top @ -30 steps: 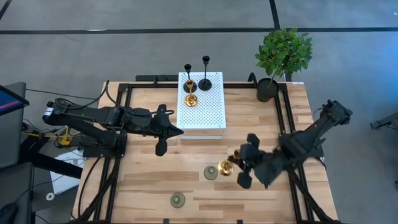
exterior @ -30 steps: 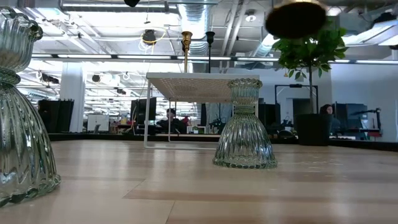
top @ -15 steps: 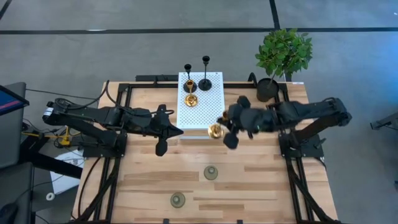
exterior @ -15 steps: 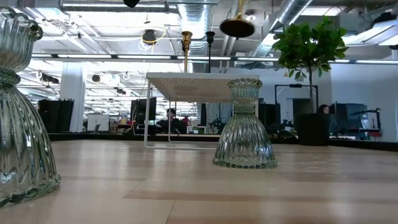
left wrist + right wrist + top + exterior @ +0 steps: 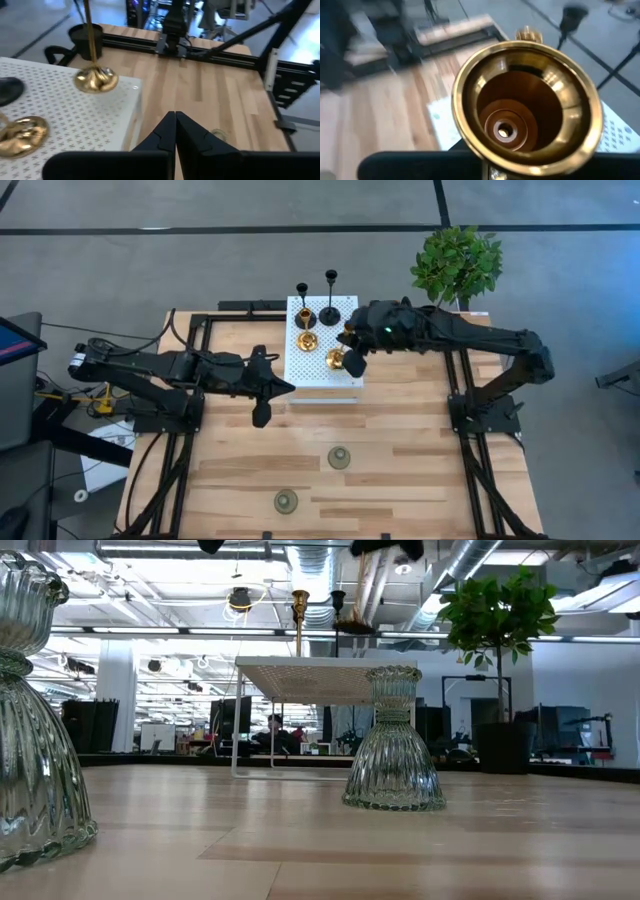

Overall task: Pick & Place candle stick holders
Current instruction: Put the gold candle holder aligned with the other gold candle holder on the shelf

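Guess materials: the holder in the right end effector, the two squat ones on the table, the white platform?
Held holder: likely polished brass or gold-plated metal, given mirror highlights inside the cup. Squat holders: ribbed, see-through, so apparently clear greenish glass. Platform: white sheet with a regular dot pattern, probably perforated painted metal, though plastic is possible. The right end effector holds the gold one over the platform.

Two black holders point(image 5: 316, 300) and one gold holder point(image 5: 306, 340) stand on the white stand's point(image 5: 340, 375) far edge, a second gold holder point(image 5: 336, 360) hangs gripped over it, and two grey-green holders point(image 5: 339, 457) sit near the table's point(image 5: 420, 480) front edge.
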Available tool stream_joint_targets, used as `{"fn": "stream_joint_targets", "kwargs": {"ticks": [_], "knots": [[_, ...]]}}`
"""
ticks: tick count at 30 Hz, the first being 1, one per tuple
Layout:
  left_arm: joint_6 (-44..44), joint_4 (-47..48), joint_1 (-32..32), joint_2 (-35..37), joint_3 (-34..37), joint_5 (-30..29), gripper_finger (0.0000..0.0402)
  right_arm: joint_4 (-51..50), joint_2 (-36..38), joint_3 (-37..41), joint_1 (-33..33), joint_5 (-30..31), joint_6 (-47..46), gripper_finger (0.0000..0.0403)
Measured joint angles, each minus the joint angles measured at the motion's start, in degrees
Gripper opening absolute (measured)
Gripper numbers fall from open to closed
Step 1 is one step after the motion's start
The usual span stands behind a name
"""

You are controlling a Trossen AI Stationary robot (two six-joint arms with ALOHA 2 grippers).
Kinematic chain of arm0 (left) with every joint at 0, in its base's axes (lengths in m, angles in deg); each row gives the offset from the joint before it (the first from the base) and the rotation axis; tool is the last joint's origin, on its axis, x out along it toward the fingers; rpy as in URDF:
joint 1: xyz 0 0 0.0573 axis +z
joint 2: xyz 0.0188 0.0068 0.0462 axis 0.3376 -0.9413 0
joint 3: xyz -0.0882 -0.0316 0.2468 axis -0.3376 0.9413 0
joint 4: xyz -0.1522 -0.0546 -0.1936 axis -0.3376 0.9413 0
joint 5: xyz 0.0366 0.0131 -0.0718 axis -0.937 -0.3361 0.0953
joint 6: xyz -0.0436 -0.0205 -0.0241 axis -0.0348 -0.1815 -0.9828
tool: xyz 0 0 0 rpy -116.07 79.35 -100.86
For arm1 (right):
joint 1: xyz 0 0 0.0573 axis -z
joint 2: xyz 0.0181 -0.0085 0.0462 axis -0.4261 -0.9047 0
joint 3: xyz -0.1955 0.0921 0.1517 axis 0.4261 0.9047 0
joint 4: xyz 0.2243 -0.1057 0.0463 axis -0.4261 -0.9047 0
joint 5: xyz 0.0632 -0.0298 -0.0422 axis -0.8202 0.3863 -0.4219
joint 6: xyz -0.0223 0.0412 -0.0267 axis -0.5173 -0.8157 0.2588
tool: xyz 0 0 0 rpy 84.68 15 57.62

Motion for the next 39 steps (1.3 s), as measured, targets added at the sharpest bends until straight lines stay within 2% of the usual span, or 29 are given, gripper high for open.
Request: {"fn": "stream_joint_targets", "kwargs": {"ticks": [9, 12, 16, 20, 31, 39], "knots": [[-0.1, -0.2, 0.0, 0.0, 0.0, -1.5, 0.0006, 0.5, -5.6, -2.7, 7.6, -4.8, 8.3, 0.0011], [-0.2, -0.2, 0.0, 0.0, 0.0, -1.5, 0.0007, 0.0, -7.8, -5.5, 9.3, -5.5, 10.1, 0.0011], [-0.1, -0.2, 0.0, 0.0, 0.0, -1.6, 0.0007, -0.4, -10.4, -8.7, 11.2, -9.5, 11.4, 0.0011], [-0.1, -0.2, 0.0, 0.0, 0.0, -1.7, 0.0007, -2.4, -13.1, -9.9, 12.2, -10.0, 12.1, 0.0011], [0.0, 0.0, 0.0, 0.0, 0.0, -1.7, 0.0008, -3.2, -13.7, -10.1, 13.9, -10.2, 12.9, 0.0011], [0.0, 0.0, 0.0, 0.0, 0.0, -1.7, 0.0008, -3.1, -13.7, -10.1, 14.6, -12.6, 13.0, 0.0011]]}}
